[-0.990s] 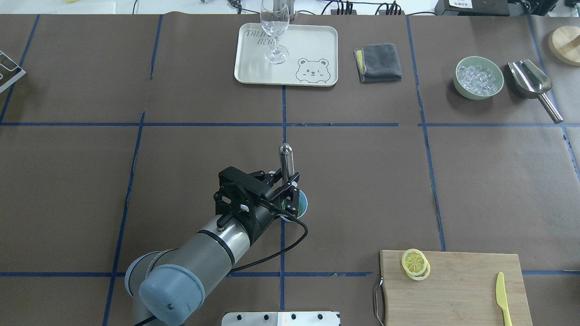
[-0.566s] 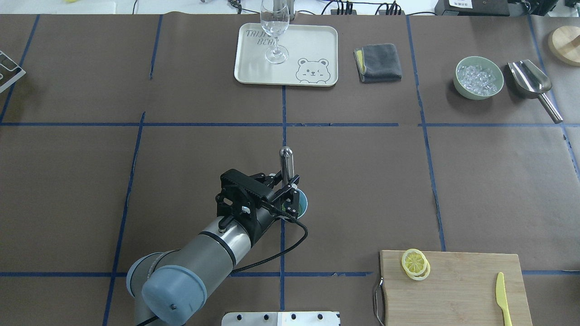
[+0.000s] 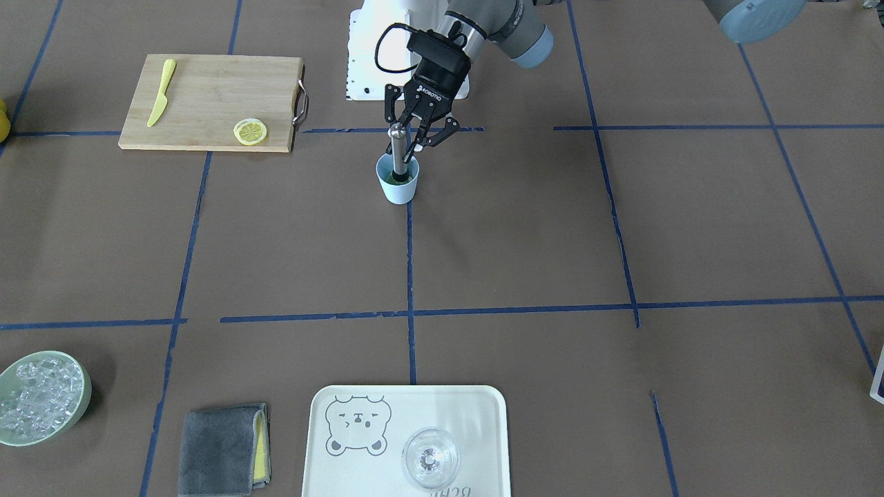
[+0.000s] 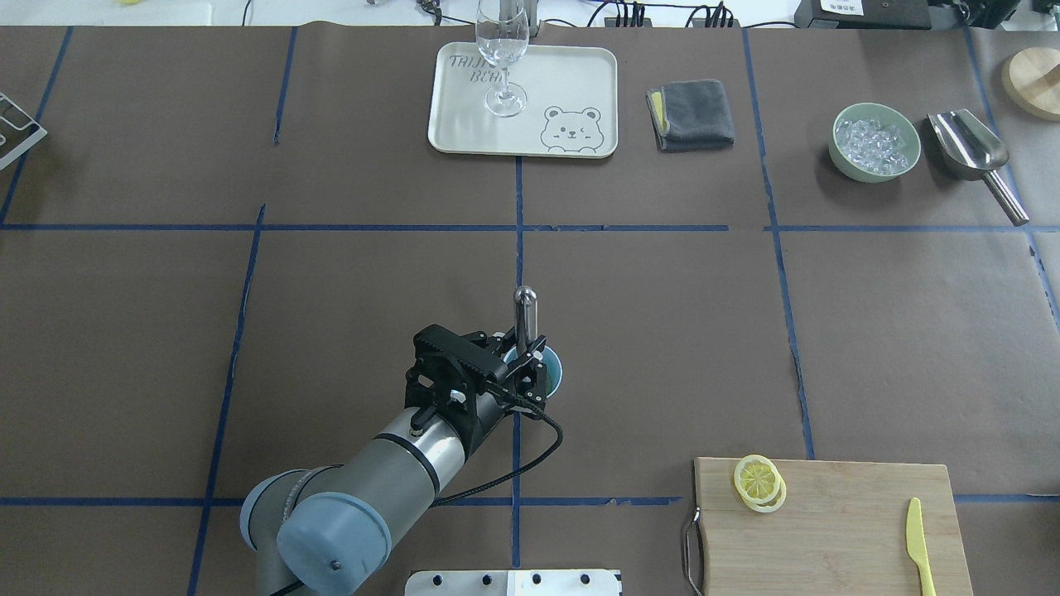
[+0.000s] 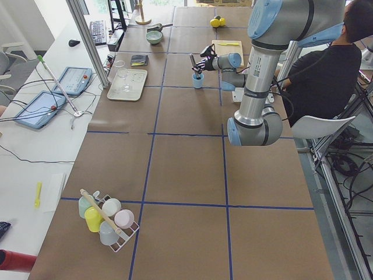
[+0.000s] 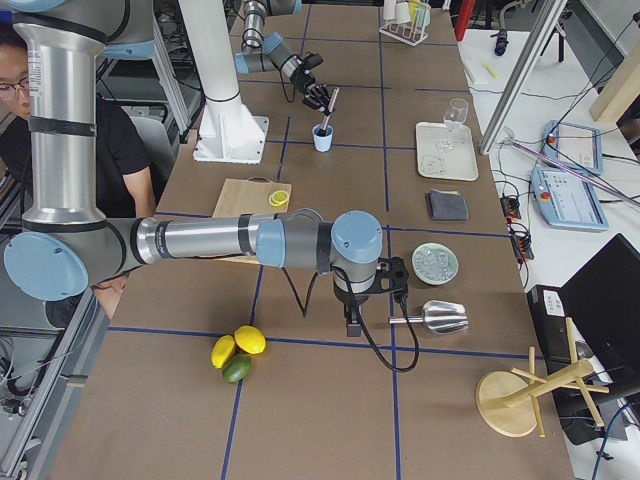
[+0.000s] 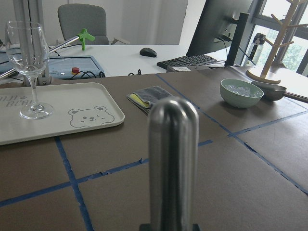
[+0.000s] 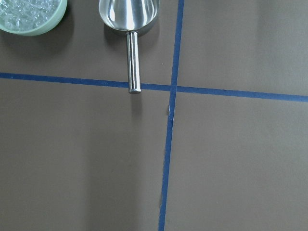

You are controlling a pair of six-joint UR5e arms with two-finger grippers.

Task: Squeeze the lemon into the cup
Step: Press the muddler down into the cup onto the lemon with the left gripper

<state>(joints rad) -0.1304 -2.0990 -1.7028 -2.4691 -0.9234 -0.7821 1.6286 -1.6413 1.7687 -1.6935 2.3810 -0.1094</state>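
The light-blue cup (image 4: 553,374) stands near the table's middle, and it also shows in the front view (image 3: 399,189). My left gripper (image 4: 530,352) is shut on an upright steel muddler (image 4: 525,308) whose lower end is inside the cup. A greenish bit of the lemon (image 3: 393,179) shows at the cup's bottom beside the muddler; from overhead the gripper hides it. The muddler's rounded top stands in the middle of the left wrist view (image 7: 173,159). My right gripper (image 6: 352,322) hangs over the table next to a steel scoop; it is open.
A cutting board (image 4: 845,521) at the front right holds a paler lemon slice (image 4: 758,482) and a yellow knife (image 4: 915,534). At the back are a tray (image 4: 580,83) with a wine glass (image 4: 501,50), a grey cloth (image 4: 691,114), an ice bowl (image 4: 875,141) and a scoop (image 4: 969,149).
My left gripper has gone lower. The muddler has sunk deeper into the cup. The cup has stayed in place.
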